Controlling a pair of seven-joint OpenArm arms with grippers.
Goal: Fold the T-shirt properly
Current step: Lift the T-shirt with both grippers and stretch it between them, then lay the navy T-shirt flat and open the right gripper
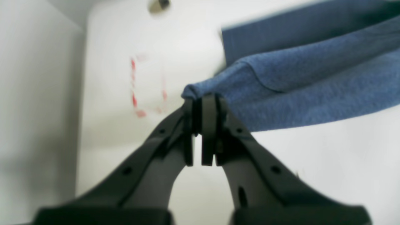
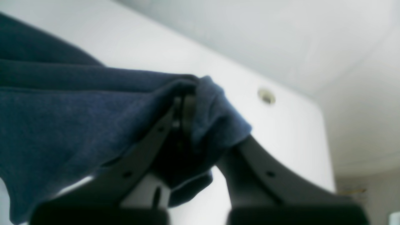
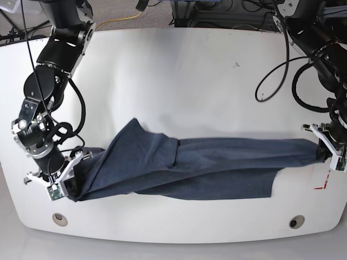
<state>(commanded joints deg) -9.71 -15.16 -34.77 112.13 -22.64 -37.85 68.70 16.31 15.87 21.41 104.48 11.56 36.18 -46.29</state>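
The T-shirt [image 3: 190,165] is a dark navy cloth stretched in a long band across the near half of the white table [image 3: 179,81]. At its right end in the base view, my left gripper [image 3: 324,153] is shut on a bunched corner of the T-shirt [image 1: 297,90], which the left gripper [image 1: 200,103] pinches at its fingertips. At the opposite end my right gripper [image 3: 73,184] is shut on the T-shirt [image 2: 78,125], folds draping over the right gripper [image 2: 184,103]. No lettering shows.
Red tape marks [image 3: 321,184] lie on the table near the left gripper, also red marks [image 1: 137,93] in the left wrist view. Two round holes [image 3: 59,219] [image 3: 296,222] sit by the near table edge. Cables [image 3: 282,76] hang by the arm.
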